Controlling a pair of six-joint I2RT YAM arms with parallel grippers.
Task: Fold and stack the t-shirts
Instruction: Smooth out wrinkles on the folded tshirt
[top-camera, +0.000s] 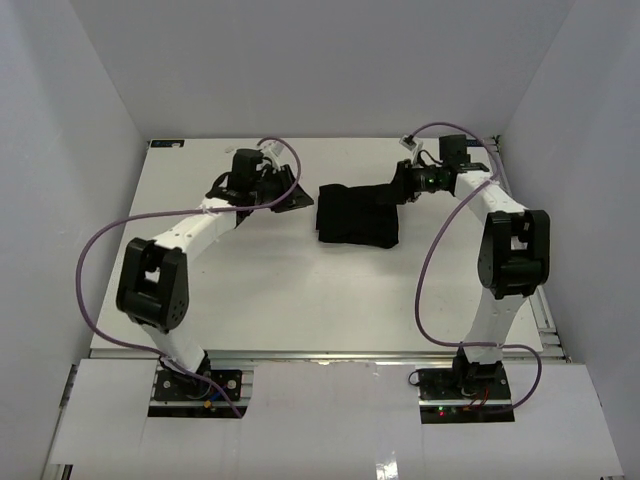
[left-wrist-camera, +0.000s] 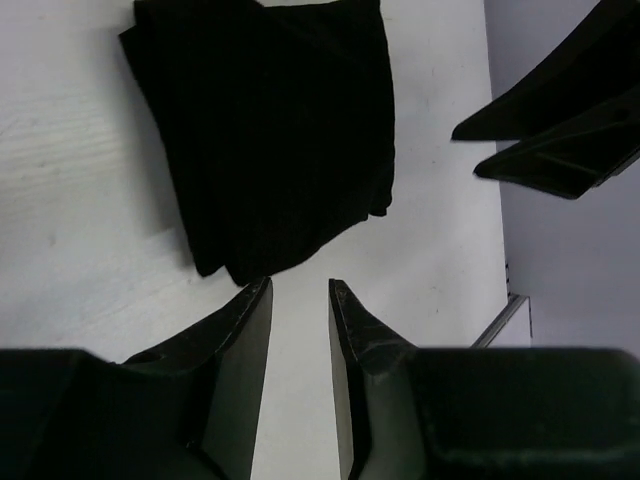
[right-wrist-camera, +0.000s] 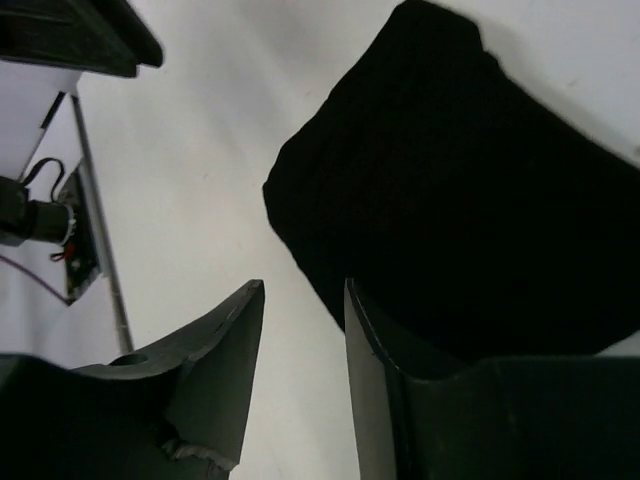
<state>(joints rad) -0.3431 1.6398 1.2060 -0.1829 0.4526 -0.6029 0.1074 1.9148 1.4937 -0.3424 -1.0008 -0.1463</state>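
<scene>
The black t-shirt (top-camera: 357, 215) lies folded in a compact bundle on the white table (top-camera: 300, 290), far middle, between my two grippers. My left gripper (left-wrist-camera: 300, 290) sits just left of the t-shirt, fingers a little apart, nothing between them. My right gripper (right-wrist-camera: 303, 290) is at the t-shirt's right edge, fingers also slightly apart and empty. I can't tell if one finger touches the cloth.

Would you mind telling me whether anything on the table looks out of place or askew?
Nothing serious: the folded black t-shirt lies slightly skewed on the table, and its layered edges are not quite lined up.
</scene>
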